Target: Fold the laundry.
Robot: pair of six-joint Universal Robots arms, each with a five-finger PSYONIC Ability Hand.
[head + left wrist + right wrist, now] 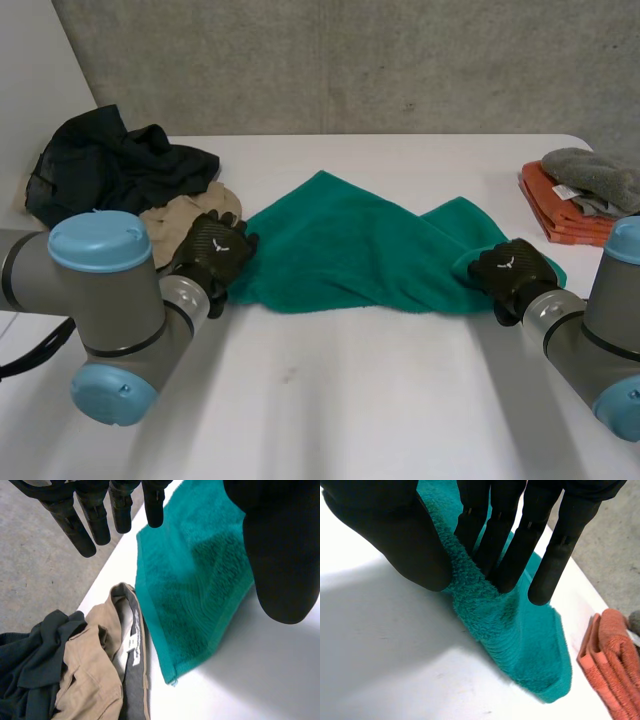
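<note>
Teal towel [350,245] lies rumpled mid-table [350,400], between both hands. Dark garments [110,160] and tan trousers [175,215] sit near the table's left edge, with the left hand [212,250] just beside them at the towel's left end, fingers straight and released. Right hand [512,272] pinches the towel's right end between thumb and fingers; folded orange cloths [555,205] lie at the right edge.

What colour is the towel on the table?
The towel is plain teal green; it shows best in the head view.

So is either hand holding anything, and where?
Right hand pinches the green towel, a ridge near one end. Left hand is open over the opposite corner, holding nothing.
</note>
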